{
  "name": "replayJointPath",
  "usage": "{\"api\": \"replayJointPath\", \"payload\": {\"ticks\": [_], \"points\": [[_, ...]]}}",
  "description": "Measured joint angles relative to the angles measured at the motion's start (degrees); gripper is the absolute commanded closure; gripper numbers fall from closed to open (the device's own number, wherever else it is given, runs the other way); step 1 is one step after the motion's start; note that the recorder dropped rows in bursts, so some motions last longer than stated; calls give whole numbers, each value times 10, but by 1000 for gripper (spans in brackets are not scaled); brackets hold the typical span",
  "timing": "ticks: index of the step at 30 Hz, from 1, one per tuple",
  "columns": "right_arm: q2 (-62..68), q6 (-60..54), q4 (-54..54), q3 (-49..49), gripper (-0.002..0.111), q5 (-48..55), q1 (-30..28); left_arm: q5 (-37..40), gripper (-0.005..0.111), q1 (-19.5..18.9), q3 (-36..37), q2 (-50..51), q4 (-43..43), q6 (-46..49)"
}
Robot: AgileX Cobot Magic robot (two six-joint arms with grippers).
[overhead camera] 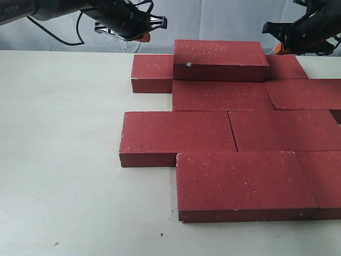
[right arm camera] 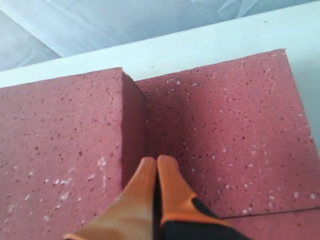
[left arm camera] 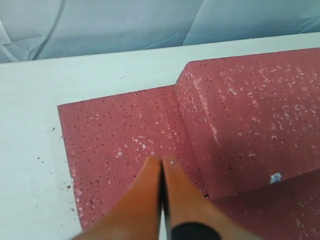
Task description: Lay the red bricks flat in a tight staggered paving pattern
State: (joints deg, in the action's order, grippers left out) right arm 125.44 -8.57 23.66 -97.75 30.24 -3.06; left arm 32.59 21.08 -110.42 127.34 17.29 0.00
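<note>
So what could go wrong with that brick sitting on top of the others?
The top brick lies on the back row, not flat on the table; pushed carelessly, it could drop and knock the laid bricks apart. The left gripper and right gripper are both shut, so neither can grasp it without opening.

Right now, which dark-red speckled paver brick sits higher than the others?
The back-centre dark-red brick: its top stands above both neighbouring bricks; the rest lie level.
</note>
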Motion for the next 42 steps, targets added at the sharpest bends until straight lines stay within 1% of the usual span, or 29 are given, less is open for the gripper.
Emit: {"api": "replayJointPath", "payload": {"ticks": [8, 12, 17, 20, 24, 30, 33, 37, 40, 42], "points": [[32, -3, 17, 0, 109, -37, 0, 0, 107, 0, 0, 0, -23, 0], [41, -45, 43, 0, 109, -33, 9, 0, 107, 0, 0, 0, -26, 0], [43, -132, 106, -11, 109, 1, 38, 0, 107, -16, 0, 0, -26, 0], [43, -163, 129, -22, 109, 35, 55, 0, 107, -28, 0, 0, -26, 0], [43, -172, 137, -38, 109, 61, 64, -2, 107, -45, 0, 1, -26, 0], [43, -162, 139, -44, 109, 53, 60, -12, 107, -71, -2, 22, -16, -22], [43, -149, 139, -44, 109, 40, 60, -27, 107, -80, -2, 42, 2, -23], [43, -144, 139, -44, 109, 22, 60, -66, 107, -83, -3, 68, 55, -20], [43, -131, 126, -44, 109, 12, 60, -79, 107, -83, -11, 89, 123, 15], [43, -119, 116, -44, 109, 9, 60, -80, 107, -83, -21, 101, 182, 62]]}}
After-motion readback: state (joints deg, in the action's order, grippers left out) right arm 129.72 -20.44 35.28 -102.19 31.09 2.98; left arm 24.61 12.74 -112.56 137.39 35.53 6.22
